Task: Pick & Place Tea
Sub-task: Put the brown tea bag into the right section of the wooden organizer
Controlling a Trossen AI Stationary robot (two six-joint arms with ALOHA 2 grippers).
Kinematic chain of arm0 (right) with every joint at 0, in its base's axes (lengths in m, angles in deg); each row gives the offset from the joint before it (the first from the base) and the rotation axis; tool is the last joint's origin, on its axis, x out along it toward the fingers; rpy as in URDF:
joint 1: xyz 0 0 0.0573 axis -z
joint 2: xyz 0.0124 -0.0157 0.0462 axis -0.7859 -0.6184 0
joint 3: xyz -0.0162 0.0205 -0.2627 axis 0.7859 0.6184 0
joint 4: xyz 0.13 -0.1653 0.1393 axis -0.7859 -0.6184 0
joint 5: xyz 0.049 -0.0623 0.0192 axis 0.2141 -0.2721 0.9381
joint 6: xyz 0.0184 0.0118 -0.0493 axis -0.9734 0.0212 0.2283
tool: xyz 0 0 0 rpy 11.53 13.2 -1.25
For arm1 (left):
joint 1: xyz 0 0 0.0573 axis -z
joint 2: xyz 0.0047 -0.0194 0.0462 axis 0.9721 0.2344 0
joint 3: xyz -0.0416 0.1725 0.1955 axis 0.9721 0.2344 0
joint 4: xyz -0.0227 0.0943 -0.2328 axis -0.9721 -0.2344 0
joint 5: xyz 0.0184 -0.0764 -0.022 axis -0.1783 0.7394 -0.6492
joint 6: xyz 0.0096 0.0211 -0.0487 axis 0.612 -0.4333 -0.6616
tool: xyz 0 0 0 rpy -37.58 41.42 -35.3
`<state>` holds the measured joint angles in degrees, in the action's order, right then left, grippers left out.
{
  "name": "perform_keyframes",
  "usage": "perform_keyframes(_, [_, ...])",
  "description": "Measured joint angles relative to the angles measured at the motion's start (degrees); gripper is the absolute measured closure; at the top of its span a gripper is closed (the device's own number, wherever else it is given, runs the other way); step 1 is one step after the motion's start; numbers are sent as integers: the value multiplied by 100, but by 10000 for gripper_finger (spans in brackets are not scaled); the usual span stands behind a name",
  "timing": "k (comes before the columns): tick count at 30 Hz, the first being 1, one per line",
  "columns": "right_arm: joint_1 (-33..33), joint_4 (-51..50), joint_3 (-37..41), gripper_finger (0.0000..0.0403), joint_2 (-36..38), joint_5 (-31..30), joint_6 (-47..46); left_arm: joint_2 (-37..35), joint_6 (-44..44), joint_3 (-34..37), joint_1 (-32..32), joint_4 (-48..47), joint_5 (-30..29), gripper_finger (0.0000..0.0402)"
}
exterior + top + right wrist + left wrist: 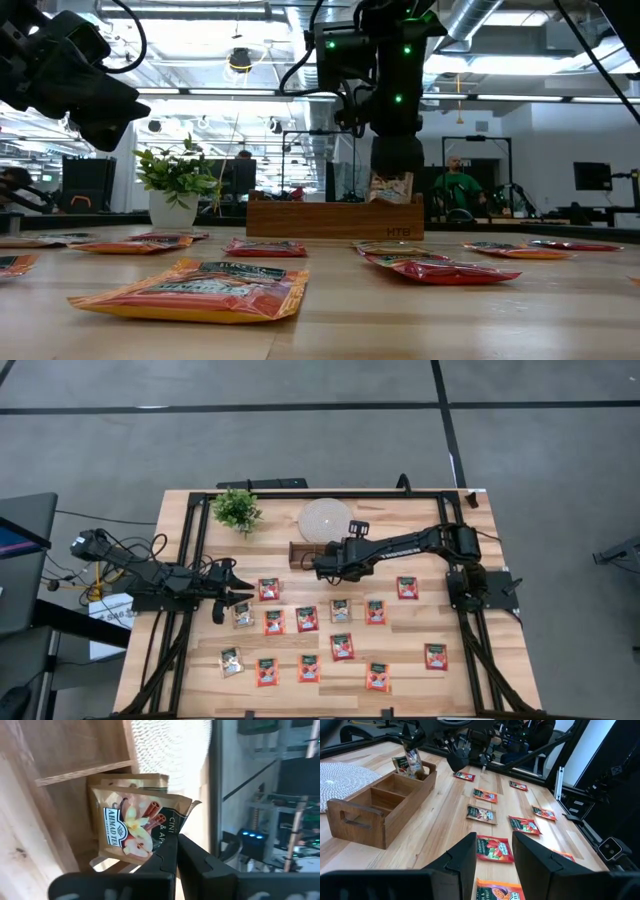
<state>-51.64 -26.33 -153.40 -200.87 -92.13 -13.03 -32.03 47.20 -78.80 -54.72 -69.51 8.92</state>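
Tea sachet (135, 827) hanging pinched in right gripper (176, 851) over tray (300, 554) end compartment, near desk's far edge; other sachets (307, 619) lying mid-desk; left gripper (232, 592) waiting open near left edge

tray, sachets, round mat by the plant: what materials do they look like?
Tray: looks like brown wood, matte, grain and a cut-out handle showing.
Sachets: likely glossy foil or plastic film; printed faces, glare on the one held in the right gripper, which is shut on its corner.
Round mat: seems woven pale cord or fibre, ringed texture; exact fibre unclear.
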Motion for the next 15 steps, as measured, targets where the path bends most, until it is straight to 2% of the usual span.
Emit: perform_keyframes(15, [48,83,0,403,0,101,50,0,0,1,1,0,0,284])
